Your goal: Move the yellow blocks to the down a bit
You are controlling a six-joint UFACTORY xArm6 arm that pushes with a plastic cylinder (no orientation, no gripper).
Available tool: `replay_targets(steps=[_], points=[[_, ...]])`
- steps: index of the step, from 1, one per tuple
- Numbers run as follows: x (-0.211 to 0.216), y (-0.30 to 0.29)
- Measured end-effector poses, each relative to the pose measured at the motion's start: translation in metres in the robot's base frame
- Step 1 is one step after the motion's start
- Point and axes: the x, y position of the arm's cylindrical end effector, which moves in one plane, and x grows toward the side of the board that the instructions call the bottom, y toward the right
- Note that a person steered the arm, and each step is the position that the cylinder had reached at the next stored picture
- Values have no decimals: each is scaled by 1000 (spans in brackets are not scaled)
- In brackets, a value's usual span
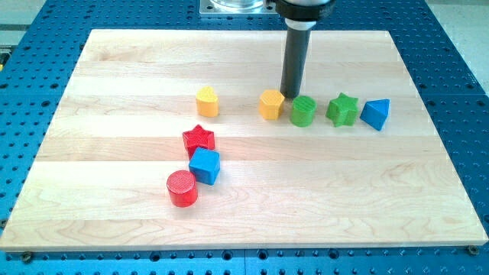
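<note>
Two yellow blocks lie on the wooden board point(114, 191). A yellow heart-shaped block point(207, 101) sits left of centre. A yellow hexagonal block point(271, 105) sits at the centre, at the left end of a row. My tip point(289, 95) is just above and to the right of the yellow hexagonal block, right beside its upper right edge and above the green cylinder point(303, 111). The dark rod rises from there to the view's top.
Right of the green cylinder stand a green star point(342, 109) and a blue triangular block point(375, 114). Lower left of centre are a red star point(199, 140), a blue cube point(205, 165) and a red cylinder point(182, 189), close together.
</note>
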Motion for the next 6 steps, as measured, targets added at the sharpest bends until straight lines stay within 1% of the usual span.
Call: replay_targets(steps=[1,2,3,4,5,6], points=[[12,-31],[10,-46],[-3,-96],[12,-162],[8,-177],[25,-300]])
